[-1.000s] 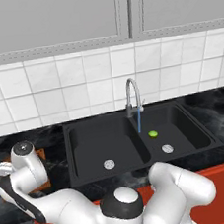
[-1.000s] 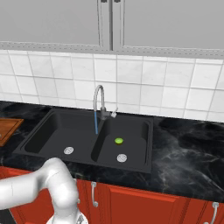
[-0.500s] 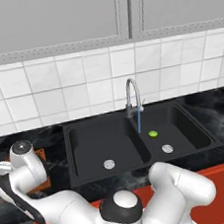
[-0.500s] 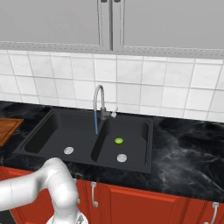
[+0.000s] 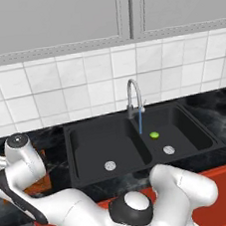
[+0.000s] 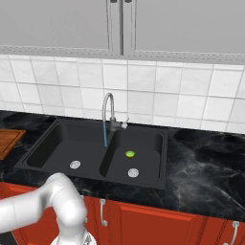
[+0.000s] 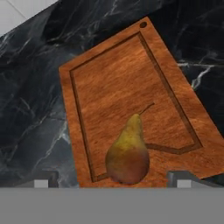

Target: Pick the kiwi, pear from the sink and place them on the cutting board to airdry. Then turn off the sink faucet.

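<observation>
The pear (image 7: 128,152) is lying on the cutting board (image 7: 118,83), low in the frame; the gripper (image 7: 111,183) is standing apart. Next: fetch the kiwi (image 5: 154,135).

Tabletop (image 6: 201,158): black stone with white marbling, running along the wall. Backsplash (image 5: 82,88): white square tiles with pale grout, several rows high. Upper cabinets (image 6: 182,24): flat grey doors, two slim handles side by side at the seam. Lower cabinets (image 6: 158,225): red fronts beneath the tabletop, silver bar handles (image 6: 102,213).
</observation>
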Tool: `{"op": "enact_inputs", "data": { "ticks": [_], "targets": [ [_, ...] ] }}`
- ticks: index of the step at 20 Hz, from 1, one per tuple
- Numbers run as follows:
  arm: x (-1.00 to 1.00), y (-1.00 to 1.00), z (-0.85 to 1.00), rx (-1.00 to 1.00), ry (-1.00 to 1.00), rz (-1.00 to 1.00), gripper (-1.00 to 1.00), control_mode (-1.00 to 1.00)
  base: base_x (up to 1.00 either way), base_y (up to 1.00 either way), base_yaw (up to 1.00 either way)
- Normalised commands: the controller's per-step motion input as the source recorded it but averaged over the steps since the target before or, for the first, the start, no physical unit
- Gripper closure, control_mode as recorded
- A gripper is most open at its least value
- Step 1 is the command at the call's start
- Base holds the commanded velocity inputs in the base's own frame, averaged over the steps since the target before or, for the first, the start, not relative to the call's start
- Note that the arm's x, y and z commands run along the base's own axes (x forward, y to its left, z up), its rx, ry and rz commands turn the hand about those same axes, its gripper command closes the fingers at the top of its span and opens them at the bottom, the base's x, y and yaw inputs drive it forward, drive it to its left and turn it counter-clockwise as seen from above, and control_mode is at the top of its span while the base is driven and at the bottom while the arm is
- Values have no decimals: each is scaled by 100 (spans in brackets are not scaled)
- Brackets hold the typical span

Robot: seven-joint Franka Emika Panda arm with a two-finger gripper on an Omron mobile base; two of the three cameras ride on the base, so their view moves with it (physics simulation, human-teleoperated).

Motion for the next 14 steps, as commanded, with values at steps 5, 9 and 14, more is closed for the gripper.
{"op": "enact_inputs", "data": {
  "ticks": [5, 9, 14],
  "targets": [
    [-60, -43, 47, 0, -9, 4, -100, -100, 0, 0, 0],
    [-54, -99, 48, 4, -11, 11, -100, -100, 0, 0, 0],
    [-64, -99, 59, 5, -13, 13, -100, -100, 0, 0, 0]
  ]
}}
